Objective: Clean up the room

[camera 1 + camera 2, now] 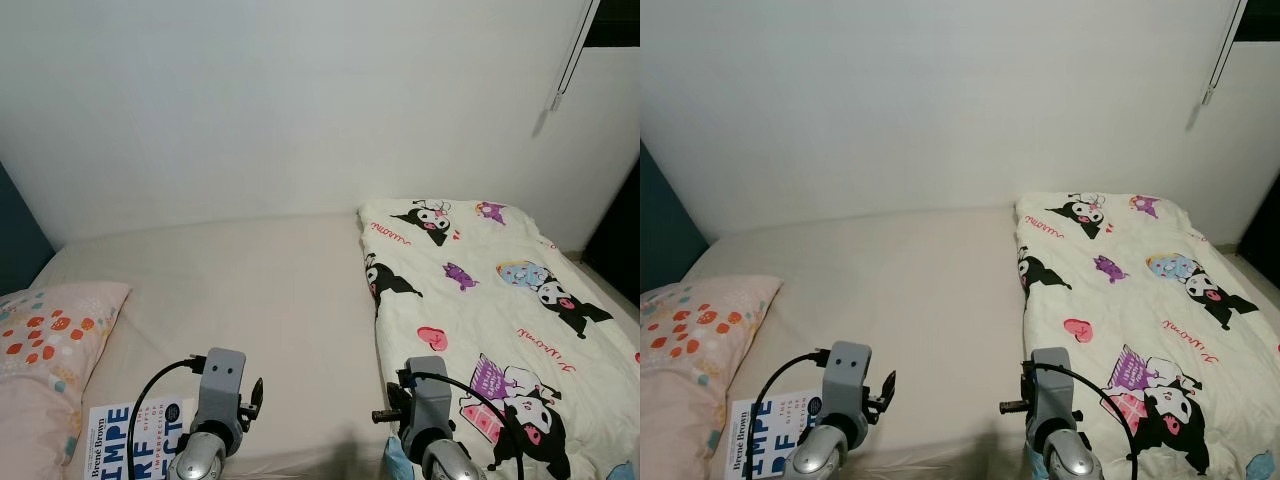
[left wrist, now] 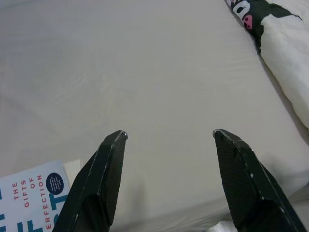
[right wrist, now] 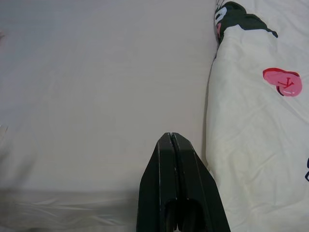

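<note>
A white and blue paperback book (image 1: 135, 437) lies at the near left edge of the beige-sheeted bed (image 1: 250, 300), beside a pink spotted pillow (image 1: 45, 340). A cream cartoon-print quilt (image 1: 480, 320) covers the bed's right side. The left gripper (image 2: 166, 145) hovers spread wide over the sheet; the right gripper (image 3: 173, 145) is pressed closed, empty.

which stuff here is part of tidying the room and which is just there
For the job:
- book at the near edge of the bed, next to the pillow
- cartoon blanket covering the right side of the bed
- left claw, open above the sheet
- right claw, shut beside the blanket

Just there:
- pillow
- wall
- cord hanging on the wall
</note>
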Tool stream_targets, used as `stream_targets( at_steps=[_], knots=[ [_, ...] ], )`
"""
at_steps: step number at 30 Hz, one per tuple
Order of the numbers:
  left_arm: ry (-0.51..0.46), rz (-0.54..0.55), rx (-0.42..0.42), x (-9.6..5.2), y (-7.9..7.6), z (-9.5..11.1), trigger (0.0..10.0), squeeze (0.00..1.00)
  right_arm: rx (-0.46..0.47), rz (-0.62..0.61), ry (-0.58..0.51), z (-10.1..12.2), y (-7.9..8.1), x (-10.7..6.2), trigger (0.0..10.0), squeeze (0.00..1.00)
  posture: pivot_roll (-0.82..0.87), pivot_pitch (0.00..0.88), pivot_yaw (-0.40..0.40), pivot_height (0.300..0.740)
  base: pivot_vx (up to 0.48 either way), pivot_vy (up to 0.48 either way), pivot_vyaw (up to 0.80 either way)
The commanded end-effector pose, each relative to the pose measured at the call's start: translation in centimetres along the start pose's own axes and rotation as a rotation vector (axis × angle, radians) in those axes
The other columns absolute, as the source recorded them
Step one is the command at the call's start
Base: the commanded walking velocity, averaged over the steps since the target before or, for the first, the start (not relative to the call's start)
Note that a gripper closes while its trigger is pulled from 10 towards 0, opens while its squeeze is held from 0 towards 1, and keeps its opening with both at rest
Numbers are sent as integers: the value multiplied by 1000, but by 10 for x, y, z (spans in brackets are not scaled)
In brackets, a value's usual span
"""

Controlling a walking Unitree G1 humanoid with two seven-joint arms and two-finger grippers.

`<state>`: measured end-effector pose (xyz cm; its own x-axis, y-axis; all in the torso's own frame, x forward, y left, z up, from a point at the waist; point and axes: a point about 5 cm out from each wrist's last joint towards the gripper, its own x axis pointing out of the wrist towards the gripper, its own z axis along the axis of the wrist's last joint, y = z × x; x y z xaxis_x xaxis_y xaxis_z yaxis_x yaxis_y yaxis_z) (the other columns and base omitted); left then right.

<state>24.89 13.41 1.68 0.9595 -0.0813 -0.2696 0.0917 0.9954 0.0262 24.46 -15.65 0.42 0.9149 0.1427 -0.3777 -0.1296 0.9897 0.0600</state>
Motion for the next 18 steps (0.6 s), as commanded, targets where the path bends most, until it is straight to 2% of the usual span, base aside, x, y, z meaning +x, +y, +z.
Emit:
stream_targets(
  at_steps=[1,18],
  knots=[
    [5,-4,16,-2,2,-1,10000,0,-2,6,7,0,2,-1,10000,0,-4,14,8,740,0,0,0],
    [1,-8,14,-1,1,0,10000,0,-2,11,16,-1,3,0,10000,0,-3,9,10,740,0,0,0]
  ],
)
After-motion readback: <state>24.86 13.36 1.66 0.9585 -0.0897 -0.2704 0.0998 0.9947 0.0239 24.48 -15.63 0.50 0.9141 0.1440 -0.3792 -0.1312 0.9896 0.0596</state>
